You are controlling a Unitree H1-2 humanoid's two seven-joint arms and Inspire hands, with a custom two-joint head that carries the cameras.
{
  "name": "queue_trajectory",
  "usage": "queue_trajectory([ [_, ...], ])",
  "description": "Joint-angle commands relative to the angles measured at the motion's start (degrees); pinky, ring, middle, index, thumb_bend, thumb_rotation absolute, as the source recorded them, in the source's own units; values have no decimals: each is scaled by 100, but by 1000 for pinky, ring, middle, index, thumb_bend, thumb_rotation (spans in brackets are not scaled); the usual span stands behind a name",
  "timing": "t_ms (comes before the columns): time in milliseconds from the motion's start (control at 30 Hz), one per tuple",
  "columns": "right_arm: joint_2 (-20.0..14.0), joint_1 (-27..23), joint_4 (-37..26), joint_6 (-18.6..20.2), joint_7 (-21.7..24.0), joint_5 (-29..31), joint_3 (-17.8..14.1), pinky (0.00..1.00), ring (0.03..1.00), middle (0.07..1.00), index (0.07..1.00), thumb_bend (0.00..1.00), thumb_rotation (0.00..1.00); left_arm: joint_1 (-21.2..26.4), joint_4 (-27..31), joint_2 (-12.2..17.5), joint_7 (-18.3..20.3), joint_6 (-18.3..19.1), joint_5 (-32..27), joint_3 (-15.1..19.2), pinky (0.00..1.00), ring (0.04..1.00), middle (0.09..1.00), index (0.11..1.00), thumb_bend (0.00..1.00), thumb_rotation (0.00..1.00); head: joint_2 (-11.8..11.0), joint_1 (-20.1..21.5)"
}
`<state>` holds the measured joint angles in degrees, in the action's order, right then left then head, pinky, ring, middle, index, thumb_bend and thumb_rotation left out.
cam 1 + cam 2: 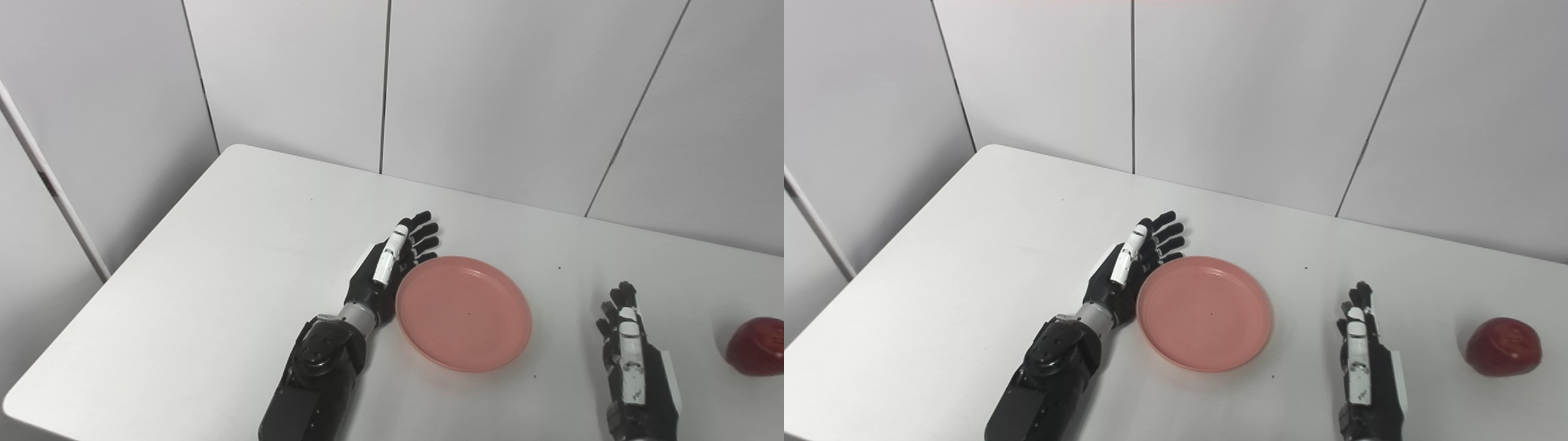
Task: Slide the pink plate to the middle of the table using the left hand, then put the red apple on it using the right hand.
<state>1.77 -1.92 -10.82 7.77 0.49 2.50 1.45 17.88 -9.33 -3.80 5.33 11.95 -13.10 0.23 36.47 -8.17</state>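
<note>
The pink plate [463,312] lies flat near the middle of the white table [233,257], empty. My left hand [392,260] stands on edge against the plate's left rim, fingers straight and apart, holding nothing. The red apple [1503,346] sits on the table at the far right, partly cut off by the frame edge in the left eye view. My right hand [1363,349] rests open between plate and apple, fingers pointing away from me, touching neither.
White wall panels [490,92] rise just behind the table's far edge. The table's left edge and rounded near-left corner [18,398] are in view. Bare tabletop lies left of the left arm and between plate and apple.
</note>
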Motion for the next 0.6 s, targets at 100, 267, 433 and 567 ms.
queue_trajectory([
  [100,78,-169,-231,23,-39,-37,25,1000,1000,1000,1000,254,1000,-159,10,-156,-38,263,177,-226,887,898,895,874,341,1000,91,156],
  [267,80,-176,-245,-19,-66,-175,75,1000,1000,1000,1000,235,1000,-146,35,-212,-11,298,181,-325,906,911,907,887,348,1000,140,233],
  [433,144,-202,-237,18,-106,-200,83,1000,1000,1000,1000,245,1000,-135,86,-290,-34,327,209,-423,914,920,915,893,351,1000,195,360],
  [567,176,-223,-227,11,-134,-231,102,1000,1000,1000,1000,242,1000,-141,136,-323,-53,363,251,-488,920,926,919,895,347,1000,232,435],
])
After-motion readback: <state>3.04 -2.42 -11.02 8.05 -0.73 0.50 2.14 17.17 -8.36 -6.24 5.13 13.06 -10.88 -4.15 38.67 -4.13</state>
